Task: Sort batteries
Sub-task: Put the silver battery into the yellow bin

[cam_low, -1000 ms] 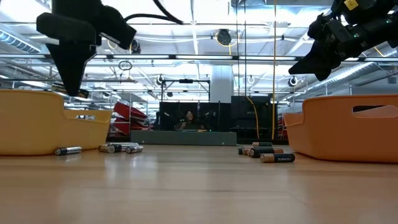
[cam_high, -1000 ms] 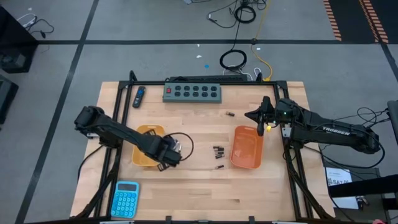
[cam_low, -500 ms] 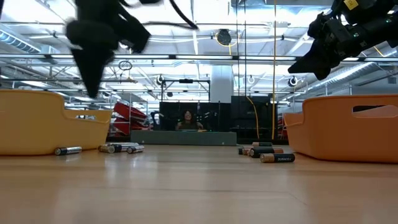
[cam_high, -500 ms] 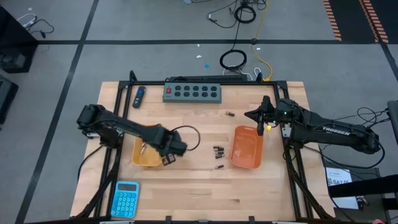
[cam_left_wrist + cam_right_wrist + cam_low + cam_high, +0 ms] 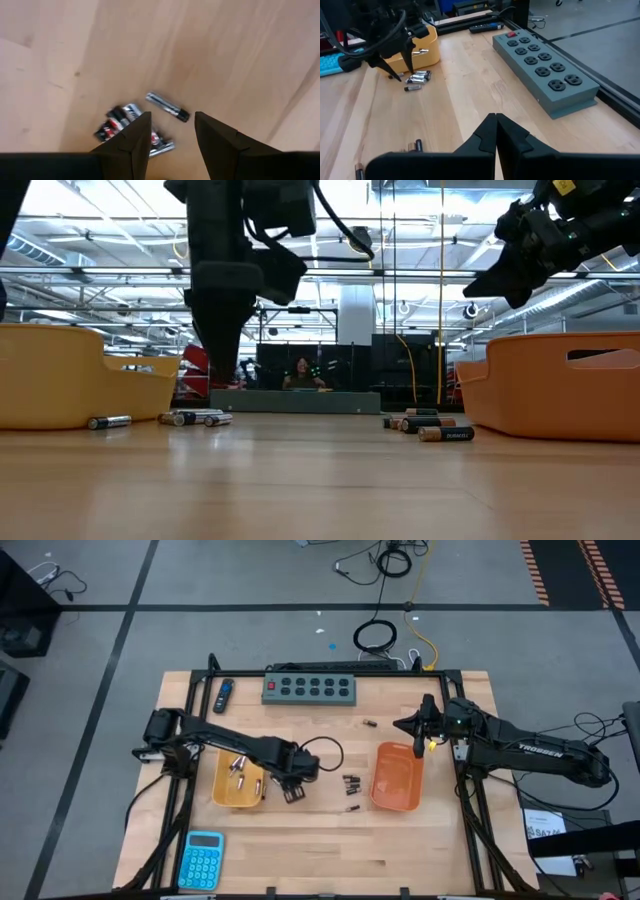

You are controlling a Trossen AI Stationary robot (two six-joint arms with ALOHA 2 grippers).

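Several silvery batteries (image 5: 241, 768) lie in the yellow bin (image 5: 228, 798). A small cluster of batteries (image 5: 121, 125) and a single one (image 5: 167, 106) lie on the wood just right of that bin. My left gripper (image 5: 172, 117) hangs open above them, pointing down, touching nothing; the low view also shows this left gripper (image 5: 222, 380) clear of the table. More dark batteries (image 5: 350, 782) lie left of the orange bin (image 5: 397, 780). My right gripper (image 5: 495, 119) waits shut above that bin's far edge.
A grey power strip (image 5: 310, 688) lies along the far edge, with a blue-and-black gadget (image 5: 224, 695) to its left. A blue calculator (image 5: 203, 858) sits at the near left. One stray battery (image 5: 370, 723) lies near the power strip, another battery (image 5: 352, 808) nearer the front.
My left gripper has swung from over the yellow bin toward the table's right, past the bin's rim, and come down over the batteries beside it. The batteries inside the bin now show uncovered. My right arm has kept still.
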